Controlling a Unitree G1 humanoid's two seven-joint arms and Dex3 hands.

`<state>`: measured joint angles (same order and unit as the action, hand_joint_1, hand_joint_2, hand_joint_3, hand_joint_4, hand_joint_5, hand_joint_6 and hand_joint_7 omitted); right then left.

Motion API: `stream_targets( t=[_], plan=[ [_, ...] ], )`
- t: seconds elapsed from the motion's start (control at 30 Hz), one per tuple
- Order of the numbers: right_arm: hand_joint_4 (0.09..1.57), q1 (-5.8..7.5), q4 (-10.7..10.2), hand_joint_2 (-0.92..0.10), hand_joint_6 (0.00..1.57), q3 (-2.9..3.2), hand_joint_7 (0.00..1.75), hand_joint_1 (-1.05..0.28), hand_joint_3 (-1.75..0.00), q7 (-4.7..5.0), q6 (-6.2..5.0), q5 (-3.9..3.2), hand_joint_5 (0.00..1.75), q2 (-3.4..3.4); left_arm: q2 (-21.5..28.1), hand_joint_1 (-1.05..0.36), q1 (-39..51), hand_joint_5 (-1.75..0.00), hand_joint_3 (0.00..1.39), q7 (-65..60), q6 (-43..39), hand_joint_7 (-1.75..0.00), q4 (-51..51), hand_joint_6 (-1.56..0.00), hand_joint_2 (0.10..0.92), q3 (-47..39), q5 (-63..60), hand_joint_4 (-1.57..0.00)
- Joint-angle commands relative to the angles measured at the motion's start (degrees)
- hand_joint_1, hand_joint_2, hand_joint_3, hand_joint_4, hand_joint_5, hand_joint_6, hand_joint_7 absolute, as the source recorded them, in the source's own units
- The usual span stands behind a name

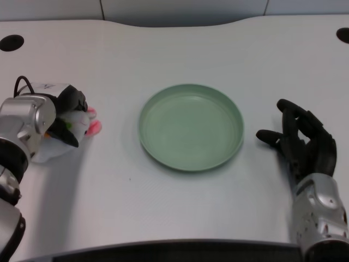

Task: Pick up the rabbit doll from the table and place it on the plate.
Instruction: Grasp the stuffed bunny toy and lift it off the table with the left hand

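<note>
A: Where does the left hand [70, 112] sit on the bench [180, 218]?

B: Far out at the bench's edge on the robot's left side, low over the white surface. Its black fingers [70, 140] are spread around the rabbit doll [79, 124], not yet closed to hold it.

A: How much of the doll shows?

B: Only a white body with pink bits poking out past the fingers on the side facing the plate, plus a spot of green and orange. A white part also shows below the forearm. Whether the doll is lifted off the bench or resting on it cannot be told.

A: And the plate [163, 155]?

B: Pale green, round, with a shallow rim, well apart from the hand toward the robot's right, about midway between both hands.

A: What of the surface and room?

B: The bench is matte white. 2 dark round holes [11, 42] sit at its far corners, 1 beyond the hand. Past the curved far edge runs a grey floor or wall with seams.
</note>
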<state>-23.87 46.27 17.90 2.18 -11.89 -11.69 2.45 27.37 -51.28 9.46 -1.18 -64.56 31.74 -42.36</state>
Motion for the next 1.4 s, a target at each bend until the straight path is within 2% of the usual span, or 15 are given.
stream_targets(
  t=[0.03, 0.2, 0.3, 0.37, 0.43, 0.47, 0.5, 0.53, 0.57, 0.6, 0.67, 0.77, 1.1, 1.3, 1.4],
  plan=[
    [0.72, 0.09, 0.1, -0.92, 0.72, 0.12, 0.48, -0.30, -0.27, 0.17, 0.05, -0.43, 1.00, -0.02, 0.8, -0.55, 1.5, -0.15, 0.01, -0.3, 0.4, -0.01, 0.6, -0.48, 0.795, -0.4, 0.4, -0.37],
    [0.72, 0.13, 0.0, -0.92, 0.72, 0.11, 0.48, -0.30, -0.28, 0.16, 0.02, -0.43, 1.01, -0.04, 0.9, -0.50, 1.9, -0.23, 0.01, -1.1, 0.3, -0.06, 0.4, -0.61, 0.804, -0.6, 0.3, -0.48],
    [0.73, 0.21, -0.2, -0.92, 0.70, 0.19, 0.48, -0.30, -0.28, 0.01, 0.10, -0.64, 1.01, -0.12, 0.9, -0.39, 1.9, -0.78, 0.00, -2.4, 0.1, -0.12, 0.3, -0.84, 0.839, -0.7, 0.2, -0.48],
    [0.72, 0.24, -0.3, -0.92, 0.69, 0.25, 0.48, -0.30, -0.29, -0.11, 0.16, -0.77, 1.01, -0.15, 0.9, -0.32, 2.5, -0.97, 0.00, -5.4, -0.4, -0.17, 0.5, -0.91, 0.833, -1.1, 0.3, -0.53],
    [0.72, 0.19, -0.3, -0.92, 0.69, 0.30, 0.48, -0.29, -0.29, -0.09, 0.22, -0.82, 1.01, -0.16, 1.0, -0.27, 3.4, -1.21, 0.00, -10.5, -2.0, -0.62, 0.3, -0.77, 0.831, -1.0, -0.2, -0.54],
    [0.72, 0.20, -0.3, -0.92, 0.71, 0.25, 0.49, -0.30, -0.28, 0.01, 0.19, -0.72, 1.01, -0.16, 1.2, -0.21, 3.9, -1.48, 0.00, -13.7, -3.4, -1.09, 0.0, -0.67, 0.836, -0.9, -0.5, -0.60],
    [0.72, 0.24, -0.4, -0.92, 0.71, 0.17, 0.49, -0.30, -0.28, 0.15, 0.22, -0.58, 1.01, -0.19, 1.3, -0.19, 4.4, -1.60, 0.00, -16.7, -4.8, -1.31, -0.3, -0.62, 0.844, -0.9, -0.6, -0.62],
    [0.72, 0.28, -0.4, -0.92, 0.71, 0.13, 0.49, -0.30, -0.28, 0.05, 0.07, -0.53, 1.01, -0.18, 1.4, -0.17, 4.7, -1.67, 0.01, -19.4, -6.5, -1.43, -0.9, -0.61, 0.860, -1.1, -0.4, -0.66],
    [0.72, 0.30, -0.4, -0.92, 0.70, 0.12, 0.49, -0.30, -0.28, -0.08, -0.05, -0.53, 1.01, -0.15, 1.5, -0.16, 4.9, -1.72, 0.01, -21.2, -7.9, -1.33, -1.4, -0.66, 0.880, -1.3, -0.1, -0.71],
    [0.72, 0.26, -0.3, -0.92, 0.70, 0.17, 0.49, -0.30, -0.28, -0.10, -0.04, -0.57, 1.01, -0.12, 1.4, -0.16, 5.0, -1.73, 0.01, -22.5, -8.8, -1.26, -2.0, -0.70, 0.890, -1.5, 0.2, -0.74],
    [0.73, 0.17, 0.0, -0.92, 0.70, 0.25, 0.49, -0.30, -0.28, -0.02, -0.02, -0.61, 1.01, -0.08, 1.1, -0.12, 5.1, -1.74, 0.07, -24.1, -9.8, -1.58, -2.8, -0.61, 0.914, -2.2, 0.9, -0.80],
    [0.72, 0.09, 0.2, -0.92, 0.70, 0.48, 0.49, -0.30, -0.28, -0.58, -0.14, -1.02, 1.01, -0.09, 1.1, -0.05, 5.3, -1.75, 0.14, -25.2, -11.6, -1.73, -3.4, -0.58, 0.920, -3.0, 1.8, -0.83],
    [0.70, -1.14, 2.3, -0.92, 0.68, 0.02, 0.48, -0.29, -0.31, 0.49, -0.16, -0.04, 0.98, 0.49, 1.1, -0.03, 6.0, -1.75, 0.19, -25.6, -13.4, -1.75, -1.4, -0.55, 0.917, -6.9, 5.5, -0.81],
    [0.72, -2.57, 5.8, -0.92, 0.67, 0.15, 0.47, -0.31, -0.30, -0.02, -2.69, 0.13, 1.00, 0.89, 1.2, -0.02, 6.3, -1.75, 0.16, -24.9, -16.8, -1.75, 0.9, -0.56, 0.887, -11.1, 9.5, -0.82],
    [0.71, -2.57, 5.5, -0.92, 0.66, 0.05, 0.46, -0.31, -0.30, 0.36, -2.09, 0.09, 1.00, 0.89, 1.4, -0.02, 6.2, -1.75, 0.16, -23.4, -17.1, -1.75, 3.2, -0.57, 0.892, -12.4, 10.7, -0.82]
  ],
)
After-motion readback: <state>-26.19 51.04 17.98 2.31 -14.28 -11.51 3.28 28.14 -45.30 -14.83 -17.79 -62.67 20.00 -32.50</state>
